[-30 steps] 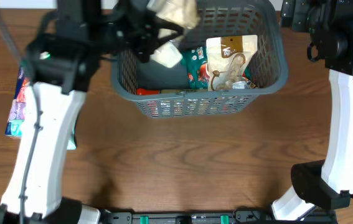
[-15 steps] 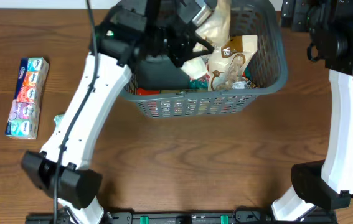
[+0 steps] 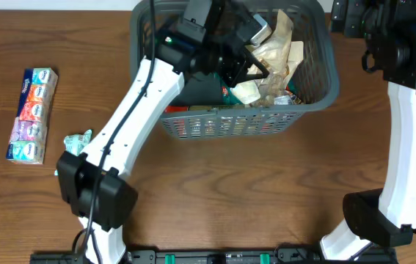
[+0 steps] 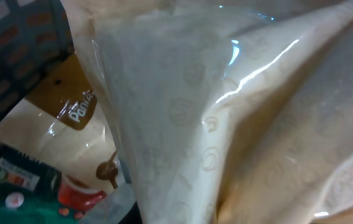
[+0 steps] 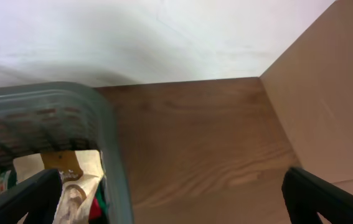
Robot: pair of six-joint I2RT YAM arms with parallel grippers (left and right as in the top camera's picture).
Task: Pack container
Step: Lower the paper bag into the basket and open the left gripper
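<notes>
Brown wood-grain table (image 3: pixel 230 191). Carries: dark grey slotted container (image 3: pixel 222 126), far centre; long multipack of pocket tissues (image 3: pixel 31 115), left side, lying flat, long axis running near to far; small crumpled teal packet (image 3: pixel 77 141), near the multipack's right, not touching it.

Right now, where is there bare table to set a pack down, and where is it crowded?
Widest bare wood lies on the near side of the container, between the left arm and right arm. Crowded: inside the container, piled with packs, and the left edge by the tissue strip and teal packet.
</notes>
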